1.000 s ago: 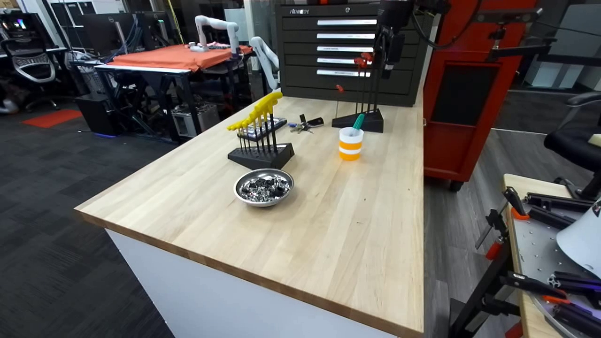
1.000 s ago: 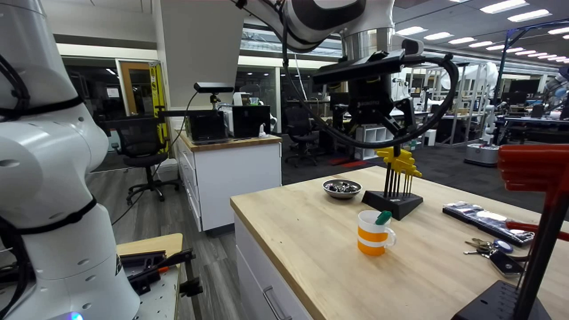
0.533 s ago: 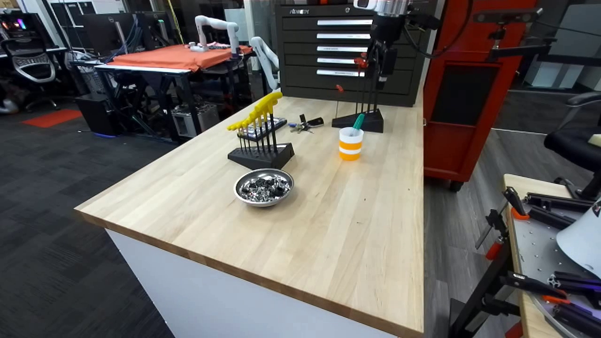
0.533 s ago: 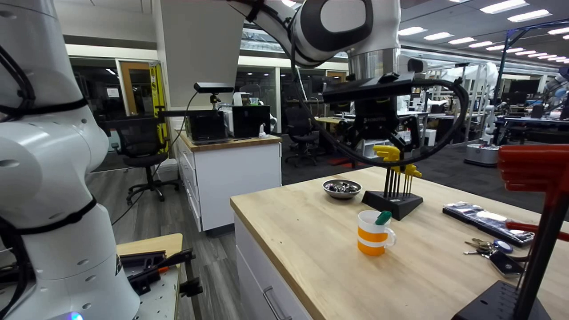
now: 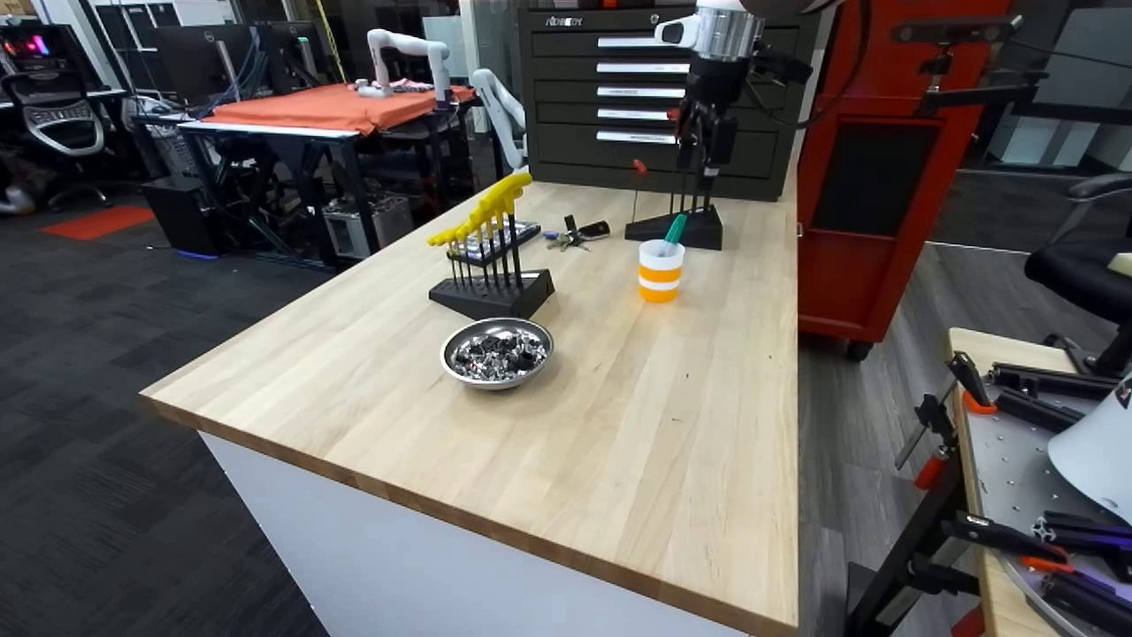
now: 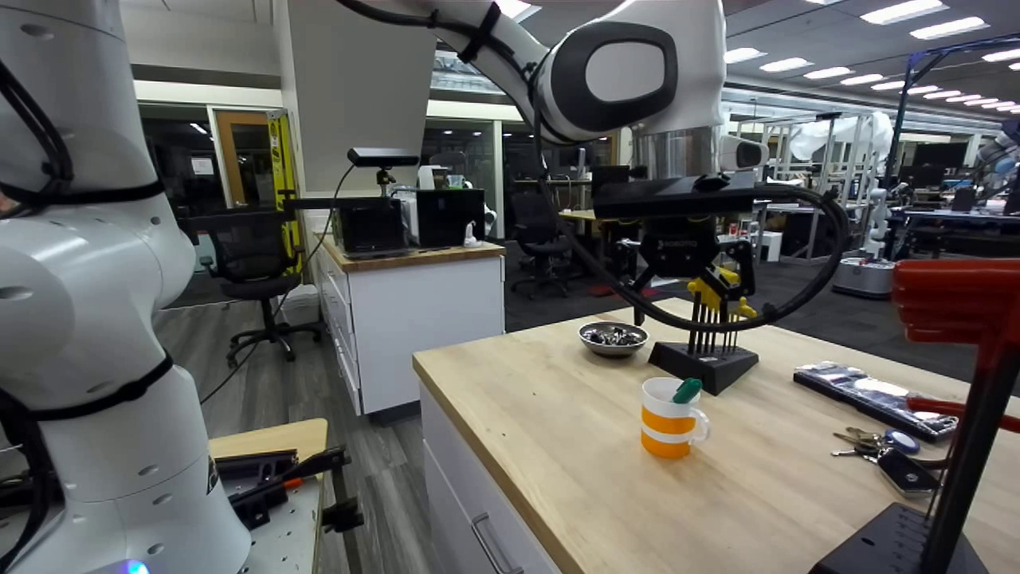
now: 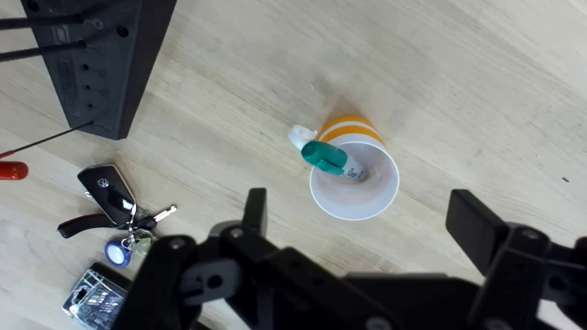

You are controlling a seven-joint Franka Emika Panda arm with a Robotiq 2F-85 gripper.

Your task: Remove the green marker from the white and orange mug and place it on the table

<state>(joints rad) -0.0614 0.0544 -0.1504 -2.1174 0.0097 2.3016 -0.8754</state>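
The green marker [image 5: 676, 230] leans in the white and orange mug [image 5: 661, 287], cap end up and sticking out over the rim. In an exterior view the marker's green cap [image 6: 687, 391] shows above the mug [image 6: 668, 438], near its handle. In the wrist view the marker [image 7: 325, 157] leans toward the handle side of the mug [image 7: 353, 201]. My gripper [image 7: 360, 208] is open and empty, its fingers wide apart. In an exterior view my gripper [image 6: 681, 311] is above the mug's height, apart from it. The mug stands upright on the wooden table [image 6: 542, 430].
A yellow-handled hex key stand [image 6: 705, 363] and a metal bowl of small parts [image 6: 613, 339] stand on the table. A red-handled hex key stand [image 7: 105, 68], keys [image 7: 107, 192] and a clear-lidded case [image 7: 94, 300] lie on the mug's handle side.
My gripper has moved down toward table height and slightly to the left in an exterior view. It stays open. The mug and the marker have not moved.
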